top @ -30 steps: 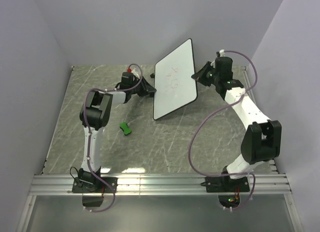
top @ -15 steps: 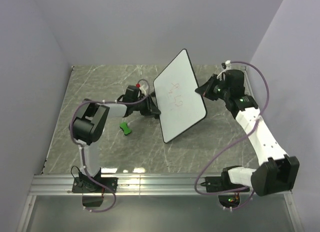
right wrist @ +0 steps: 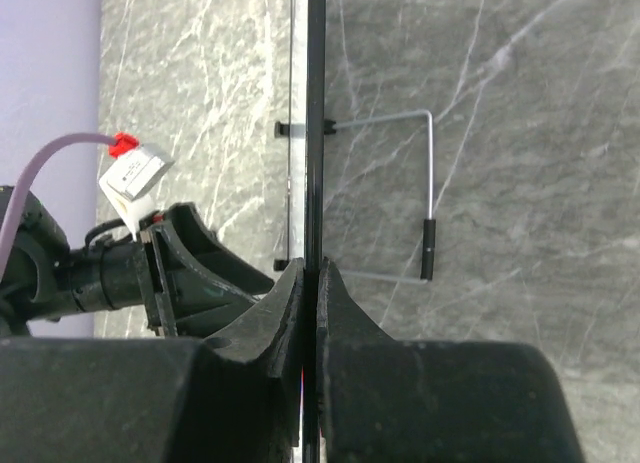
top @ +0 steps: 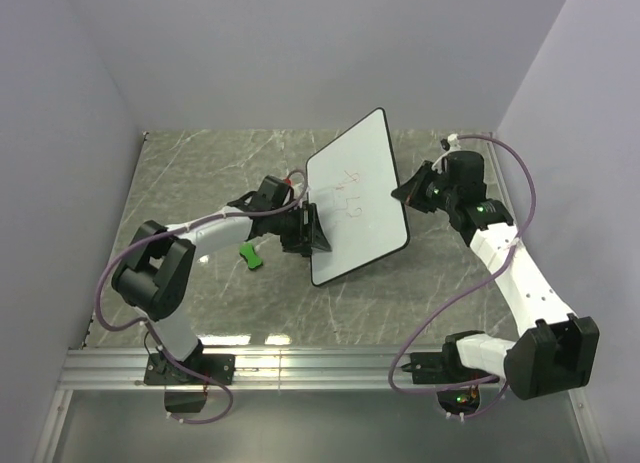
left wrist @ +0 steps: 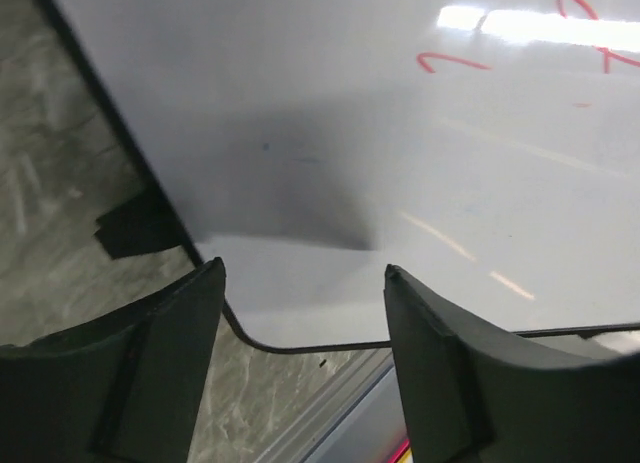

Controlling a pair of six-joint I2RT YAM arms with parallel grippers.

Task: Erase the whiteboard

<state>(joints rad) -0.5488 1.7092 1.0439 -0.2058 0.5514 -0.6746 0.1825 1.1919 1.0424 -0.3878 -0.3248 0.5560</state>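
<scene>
Erasing has not begun, by my reading: the red marks stand unbroken on the board, and the green eraser lies alone on the bench, left of centre and well apart from both arms.

The board is tilted steeply over the middle of the bench, leaning toward the far right corner, with its written face turned up and toward the left. Its lowest corner points at the near edge; whether that corner touches the bench I cannot tell.

The right end effector is pinched narrow on the board's right rim. The right wrist view shows both fingers pressed against the thin black edge, with a wire stand folded out on the back of the board.

The left end effector is spread wide and holds nothing. In the left wrist view the board's lower corner sits just ahead of the gap between its fingers, apart from both.

So what looks done is only the lifting and presenting of the board. Everything that counts remains: the eraser has to be picked up, most likely by the free left arm, brought to the face and rubbed across every red stroke, while the right arm keeps the board steady.
</scene>
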